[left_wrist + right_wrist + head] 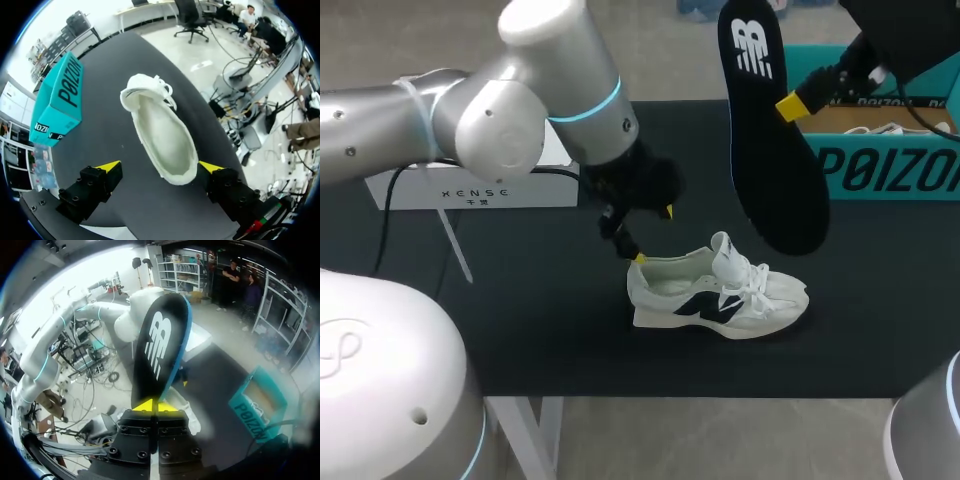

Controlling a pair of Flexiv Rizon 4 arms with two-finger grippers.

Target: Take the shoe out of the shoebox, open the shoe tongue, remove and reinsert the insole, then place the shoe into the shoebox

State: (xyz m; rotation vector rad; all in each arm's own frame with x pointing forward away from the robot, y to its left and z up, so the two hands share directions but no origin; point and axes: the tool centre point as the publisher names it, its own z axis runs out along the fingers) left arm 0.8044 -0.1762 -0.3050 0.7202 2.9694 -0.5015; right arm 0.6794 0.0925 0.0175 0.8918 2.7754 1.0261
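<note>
The white shoe stands on its sole on the black table. Over its heel the left end effector hovers, fingers wide apart, gripping nothing. Farther back, the right end effector pinches the black insole aloft, beside the teal shoebox

— In the middle of the table?
— The shoe, upright on its sole, toe to the right, heel to the left.
— And at the heel?
— The left tool, just above and behind it, the heel between the two spread fingers.
— At the back right?
— The shoebox, on the far right corner of the table. Before it, up in the air above the shoe, the insole, pinched at one edge between the fingers of the right tool.
— At the back left?
— A flat box, on the table, partly behind the left arm.
</note>
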